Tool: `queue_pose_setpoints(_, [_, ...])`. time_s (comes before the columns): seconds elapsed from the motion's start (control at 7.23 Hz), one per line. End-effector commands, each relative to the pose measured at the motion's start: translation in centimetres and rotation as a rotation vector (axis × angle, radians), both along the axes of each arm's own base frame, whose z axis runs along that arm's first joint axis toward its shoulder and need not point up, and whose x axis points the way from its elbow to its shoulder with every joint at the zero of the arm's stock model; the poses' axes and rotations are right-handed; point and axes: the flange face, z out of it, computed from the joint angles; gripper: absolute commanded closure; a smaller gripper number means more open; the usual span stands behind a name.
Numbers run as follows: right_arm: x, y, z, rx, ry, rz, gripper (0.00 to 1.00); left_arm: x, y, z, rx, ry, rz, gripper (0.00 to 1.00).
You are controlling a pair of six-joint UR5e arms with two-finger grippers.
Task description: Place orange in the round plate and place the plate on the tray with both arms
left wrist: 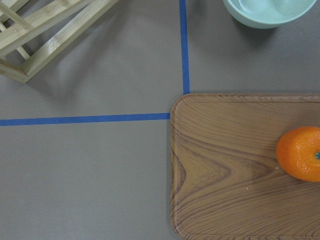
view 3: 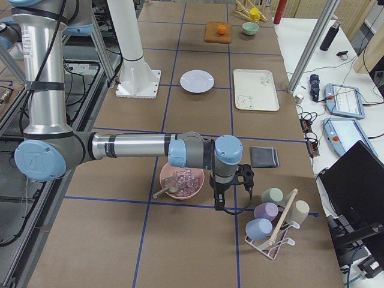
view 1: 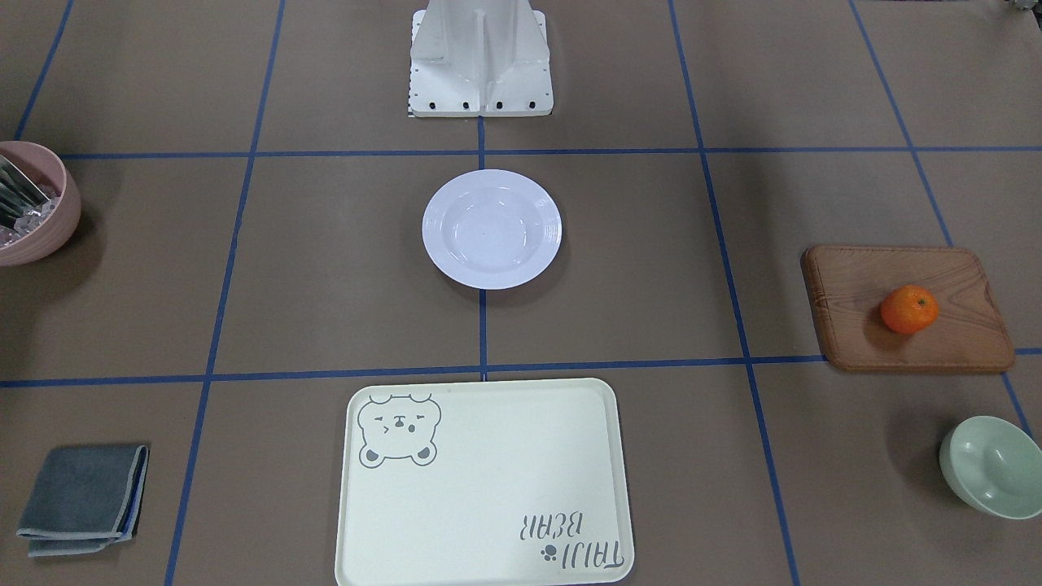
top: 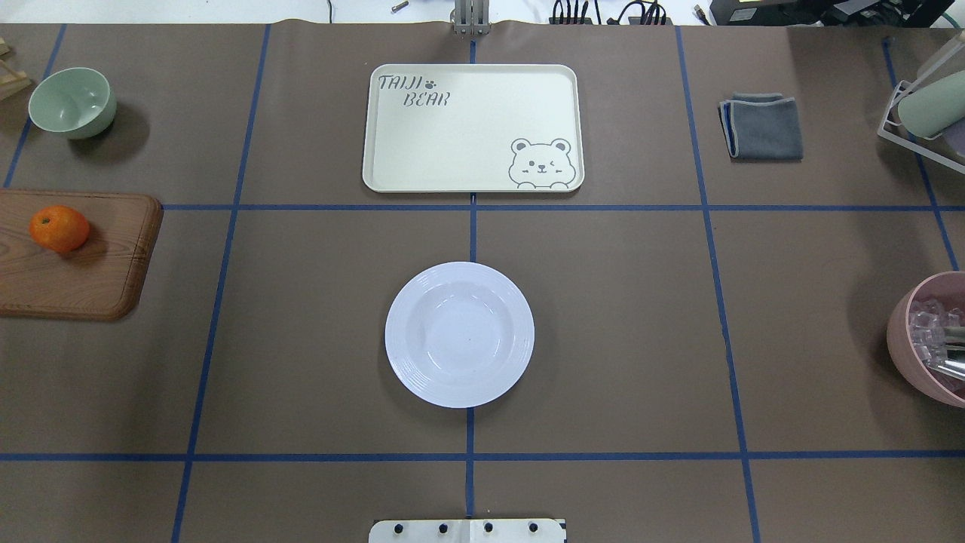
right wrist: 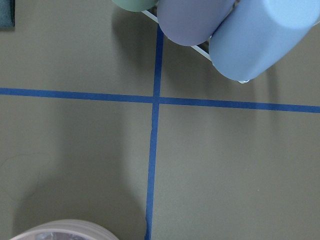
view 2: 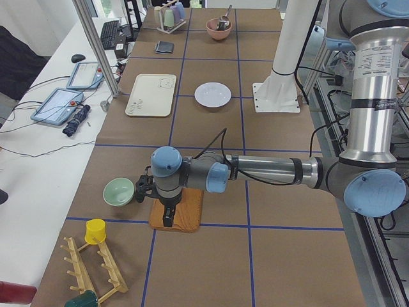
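The orange [view 1: 908, 309] lies on a brown wooden board [view 1: 908, 309] at the table's left end, also seen as the orange [top: 59, 228] from overhead. The empty white round plate [top: 459, 334] sits mid-table in front of the robot's base. Beyond it lies the cream tray [top: 473, 127], bare. In the exterior left view my left gripper [view 2: 168, 220] hangs over the board's near end; the left wrist view has the orange [left wrist: 300, 153] at its right edge. My right gripper [view 3: 217, 205] hovers beside the pink bowl [view 3: 181, 182]. Both are open.
A pale green bowl [top: 73, 102] stands past the board. A folded grey cloth [top: 761, 126] lies at the far right, and a rack with cups [view 3: 273, 219] beyond the pink bowl [top: 931, 339]. A wooden peg rack [view 2: 92, 272] stands at the left end.
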Motion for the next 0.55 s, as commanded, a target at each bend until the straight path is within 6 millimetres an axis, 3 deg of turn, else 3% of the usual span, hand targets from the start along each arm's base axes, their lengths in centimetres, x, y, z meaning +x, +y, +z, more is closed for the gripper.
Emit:
queue_pose_setpoints(0.0, [-0.01, -0.09, -0.01, 0.0, -0.003, 0.0, 0.0, 0.01, -0.07, 0.08, -0.001, 0.001, 0.0, 0.01])
queue_pose_setpoints(0.42, [-0.01, -0.11, -0.24, 0.004, -0.003, 0.0, 0.0, 0.04, -0.03, -0.2, 0.006, 0.005, 0.002, 0.01])
